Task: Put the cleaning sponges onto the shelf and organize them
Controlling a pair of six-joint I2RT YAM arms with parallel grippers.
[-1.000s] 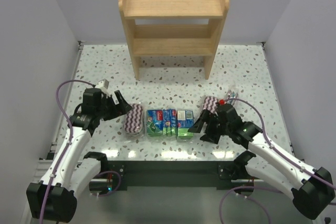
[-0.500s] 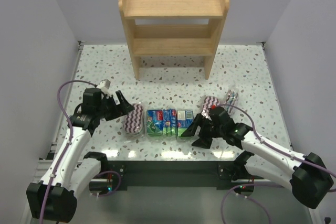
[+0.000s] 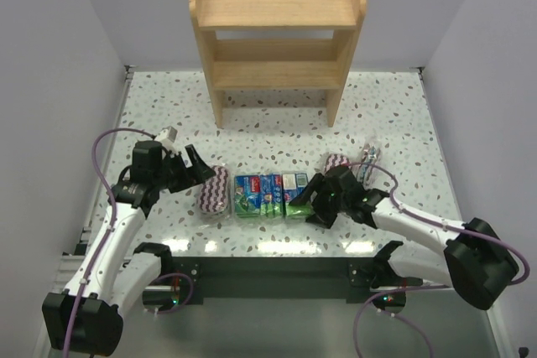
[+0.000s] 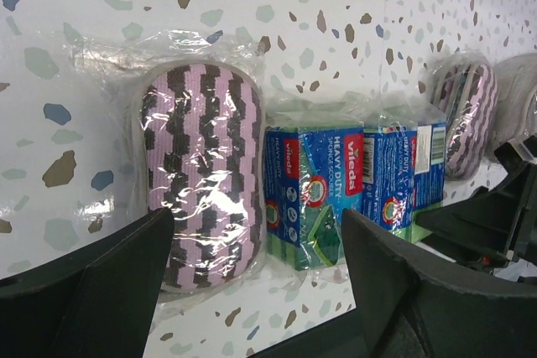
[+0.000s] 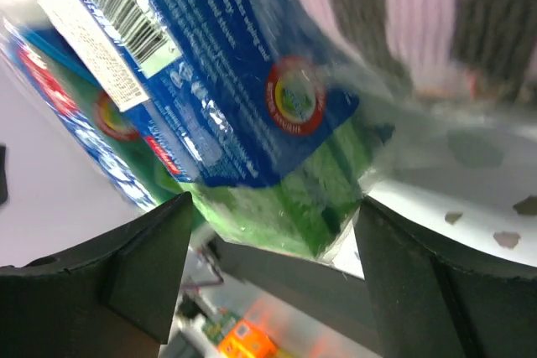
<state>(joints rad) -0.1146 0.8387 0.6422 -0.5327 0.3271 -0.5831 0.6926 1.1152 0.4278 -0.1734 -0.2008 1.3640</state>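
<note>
The green-and-blue rectangular sponge pack (image 3: 295, 197) lay on the near part of the speckled desk (image 3: 394, 115), well apart from the light wooden shelf (image 3: 277, 6), between the open right jaws. The left jaws stood open beside the purple zigzag oval pad (image 3: 214, 190). The pack seemed light and soft, its film slippery, so pinch its middle

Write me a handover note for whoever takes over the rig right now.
Left gripper: open, empty, hovering just left of the left oval pad.
Right gripper: open, jaws astride the rightmost pack, not closed on it.
Things: three green-and-blue packs in a row on the table, with the right oval pad and a third pad to their right.
Done: nothing is on the shelf.
Left: all six sponges to shelve and line up.
</note>
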